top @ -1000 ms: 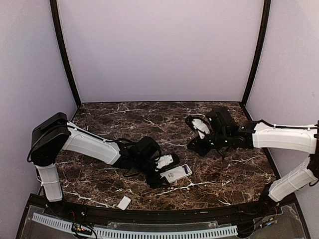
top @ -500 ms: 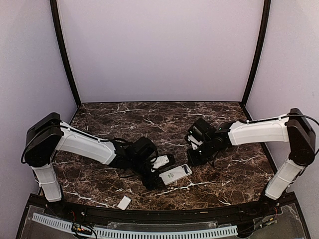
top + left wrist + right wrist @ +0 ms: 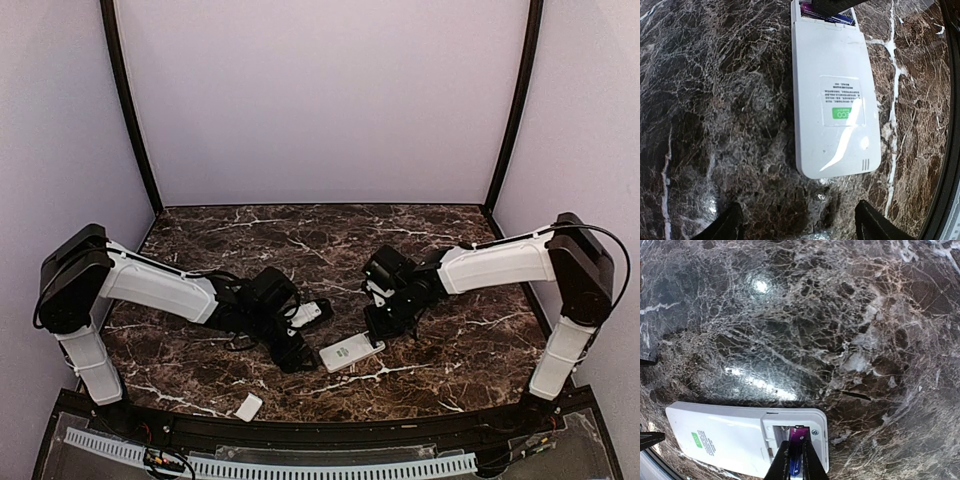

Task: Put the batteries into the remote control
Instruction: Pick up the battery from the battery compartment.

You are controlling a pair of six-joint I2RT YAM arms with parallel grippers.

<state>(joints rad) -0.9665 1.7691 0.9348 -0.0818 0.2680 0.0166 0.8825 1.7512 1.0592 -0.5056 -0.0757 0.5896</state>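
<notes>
The remote control (image 3: 352,352) (image 3: 832,95) (image 3: 725,440) lies face down on the marble, white back and green label up, with its battery compartment uncovered at the right end. My right gripper (image 3: 797,462) (image 3: 376,326) is shut on a purple-blue battery (image 3: 802,434) (image 3: 832,18), whose tip sits in the right-hand slot of the compartment. The slot beside it shows only a bare spring. My left gripper (image 3: 802,230) (image 3: 311,338) stands open just short of the remote's other end, with nothing between its fingers and a small gap to the remote.
A small white cover plate (image 3: 249,406) lies near the front edge, left of the remote. Dark marble tabletop (image 3: 460,340) runs to purple walls on three sides. Both arms reach in low toward the middle.
My right gripper has swung left and down from mid-table onto the remote's open end with the battery. My left gripper has drawn back slightly left, and the remote has stayed about where it was.
</notes>
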